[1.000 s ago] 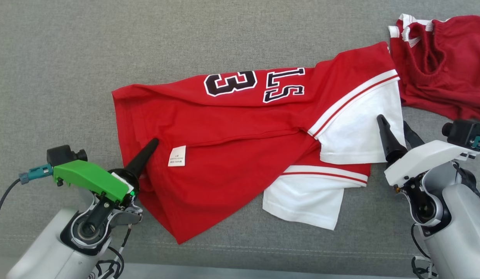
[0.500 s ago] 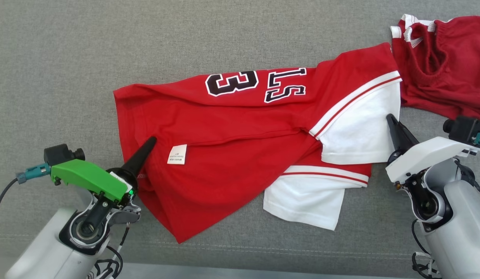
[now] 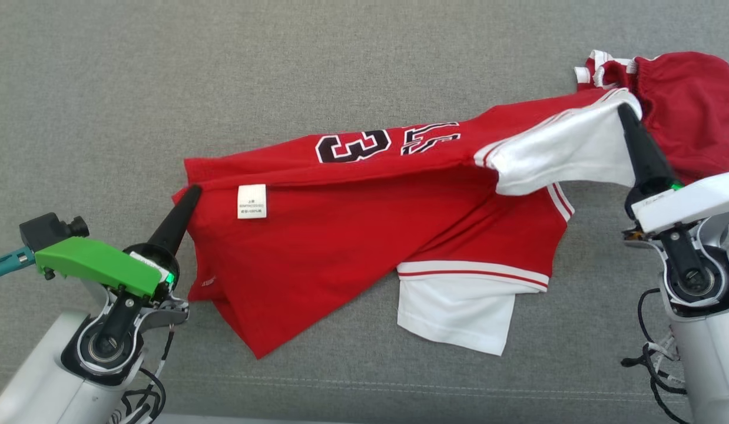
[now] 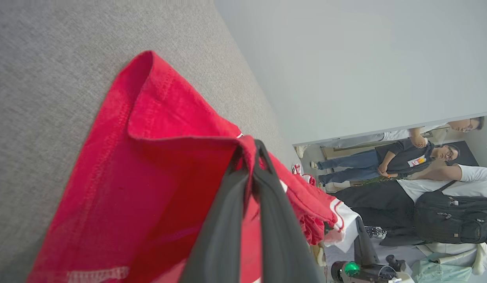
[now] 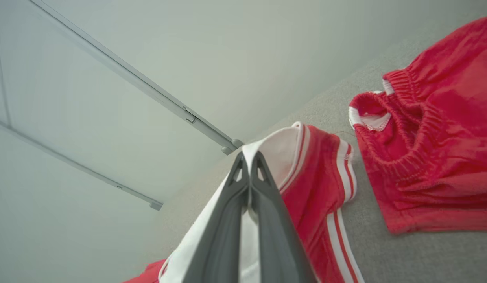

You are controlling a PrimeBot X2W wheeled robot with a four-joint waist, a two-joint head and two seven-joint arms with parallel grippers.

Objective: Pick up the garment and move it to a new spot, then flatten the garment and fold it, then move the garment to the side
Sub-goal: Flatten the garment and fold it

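L: left hand (image 3: 191,189) fingers pressed together, pinching the red side edge of the jersey (image 3: 341,235). In left wrist view the cloth is caught right at the tips, w/ a folded red hem rising just beyond them. White care label (image 3: 251,202) lies on the red cloth near the tips, on the side toward the other arm. Red body hangs from the pinch and drapes down toward the L wrist, lowest corner on the grey upholstered surface (image 3: 105,88).

R: right hand (image 3: 622,109) fingers also closed tight, pinching the edge of the white sleeve (image 3: 565,159). In right wrist view white cloth sits between the tips and falls back along both fingers; red/white striped trim just to one side. Sleeve is held up off the surface at the pinch.

Between the two hands: jersey stretched across, black-and-white number "3" (image 3: 353,146) on the far side of the fold. Second white sleeve (image 3: 459,312) lies flat on the surface, nearer the robot, approx. midway between the hands.

Beyond R tips: red shorts (image 3: 688,112) w/ white trim, bunched, touching or overlapping the held sleeve; cannot tell which.

Left wrist view, far bkgd: people (image 4: 416,157) standing, a black backpack (image 4: 452,216).
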